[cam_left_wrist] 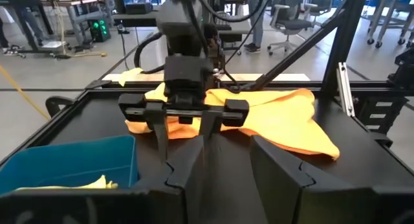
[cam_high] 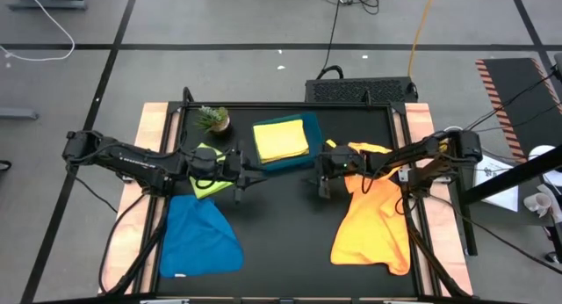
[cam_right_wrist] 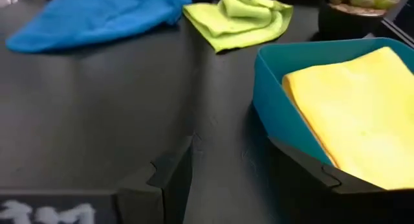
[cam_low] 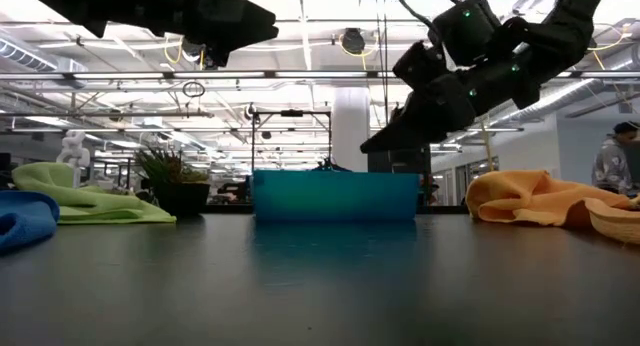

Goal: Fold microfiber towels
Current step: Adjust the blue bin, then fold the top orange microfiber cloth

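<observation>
Both grippers hang above the bare middle of the table, facing each other, each open with nothing between its fingers. My left gripper (cam_high: 239,183) (cam_left_wrist: 226,156) is beside the crumpled lime green towel (cam_high: 206,160) (cam_right_wrist: 242,17). The blue towel (cam_high: 202,238) (cam_right_wrist: 97,17) lies spread at the near left. My right gripper (cam_high: 323,185) (cam_right_wrist: 229,149) (cam_left_wrist: 184,130) stands just left of the orange towel (cam_high: 373,218) (cam_left_wrist: 278,117), which lies loose on the table's right side. A folded yellow towel (cam_high: 281,139) (cam_right_wrist: 349,117) rests in the teal tray (cam_high: 297,155) (cam_right_wrist: 278,101).
A small potted plant (cam_high: 213,119) (cam_low: 175,186) stands at the far left, behind the lime green towel. The teal tray (cam_low: 335,196) sits at the far middle. Bare black tabletop (cam_high: 281,234) stretches between the blue and orange towels. A person (cam_low: 612,161) stands beyond the table.
</observation>
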Tool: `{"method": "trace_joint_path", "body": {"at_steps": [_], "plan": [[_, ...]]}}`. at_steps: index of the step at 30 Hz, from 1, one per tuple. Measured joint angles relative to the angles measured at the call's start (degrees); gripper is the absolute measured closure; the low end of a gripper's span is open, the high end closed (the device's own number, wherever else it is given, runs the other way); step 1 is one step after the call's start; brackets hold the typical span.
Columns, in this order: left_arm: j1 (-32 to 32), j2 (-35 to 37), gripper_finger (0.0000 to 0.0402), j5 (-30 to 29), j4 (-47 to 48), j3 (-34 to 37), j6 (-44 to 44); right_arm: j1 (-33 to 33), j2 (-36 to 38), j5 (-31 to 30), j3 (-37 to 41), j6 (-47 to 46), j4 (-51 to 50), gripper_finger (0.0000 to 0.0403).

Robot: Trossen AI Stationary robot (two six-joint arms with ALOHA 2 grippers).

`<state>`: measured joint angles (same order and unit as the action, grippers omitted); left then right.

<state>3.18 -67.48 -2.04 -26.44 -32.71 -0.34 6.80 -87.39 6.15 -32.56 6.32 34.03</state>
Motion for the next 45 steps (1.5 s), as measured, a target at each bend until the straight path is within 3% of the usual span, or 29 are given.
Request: {"method": "trace_joint_path", "body": {"at_steps": [14,18,22,25,30,34,40,45], "plan": [[0.02,0.0,0.0275,-0.07,-0.21,0.0,-2.91,0.04,-15.3,-7.7,-16.78,5.1,-10.41,0.0223],[0.02,0.0,0.0275,-0.07,0.17,0.0,-3.26,1.78,-16.59,-8.72,-19.1,3.87,-10.19,0.0223],[0.02,0.0,0.0275,-0.07,0.87,0.0,-3.36,3.77,-16.59,-13.92,-19.58,1.56,-9.02,0.0223],[0.02,-0.02,0.0275,-0.07,1.14,0.0,-3.44,5.28,-15.84,-11.46,-19.62,-0.42,-9.32,0.0223],[0.07,-0.02,0.0275,-0.07,1.49,0.0,-3.84,5.02,-12.0,-2.29,-19.53,-2.22,-13.43,0.0223],[0.27,-0.02,0.0275,-0.04,1.46,0.0,-3.91,2.17,-5.92,-1.8,-19.55,-1.16,-21.1,0.0223],[0.81,-0.02,0.0275,-0.04,1.97,0.0,-2.01,-3.52,5.32,-13.68,-19.55,-1.85,-39.45,0.0223],[0.81,-0.02,0.0275,-0.04,1.95,0.0,-3.15,-5.69,12.41,-19.68,-19.55,-10.51,-58.64,0.0223]]}}
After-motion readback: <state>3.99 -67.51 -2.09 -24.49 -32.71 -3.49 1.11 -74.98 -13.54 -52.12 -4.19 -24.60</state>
